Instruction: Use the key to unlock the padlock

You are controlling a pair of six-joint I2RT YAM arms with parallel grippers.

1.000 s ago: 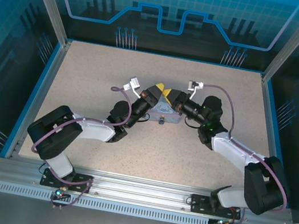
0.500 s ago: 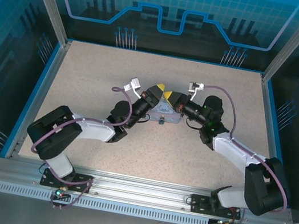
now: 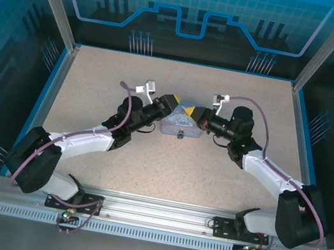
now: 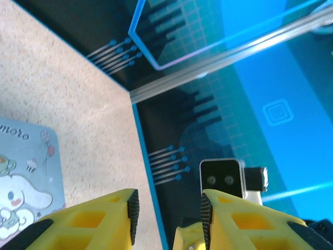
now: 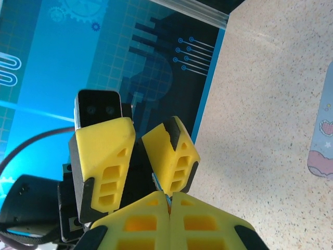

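Note:
A thin silvery sliver, the key [image 5: 163, 191], sticks out between the tips of my right gripper [image 5: 169, 202], which is shut on it. My left gripper [image 4: 169, 216] is open, its two yellow fingers [image 5: 105, 159] straddling the key's free end just beyond the right tips without gripping it. In the top view both grippers meet tip to tip, left gripper [image 3: 174, 100] and right gripper [image 3: 188, 110], above the far edge of the pale blue-grey tin box [image 3: 178, 126]. The tiny dark padlock [image 3: 180, 134] hangs at the box's near edge.
The tin box [image 4: 23, 172] lies mid-table on the speckled tabletop [image 3: 117, 77]. A blue rim [image 3: 45, 97] and glass walls enclose the table. Both forearms angle inward from the near corners. The right arm's wrist camera [image 4: 222, 179] faces my left fingers.
My left gripper went from shut to open, and its arm stretched out lower and farther left. The right gripper closed fully and stayed at the meeting point above the box.

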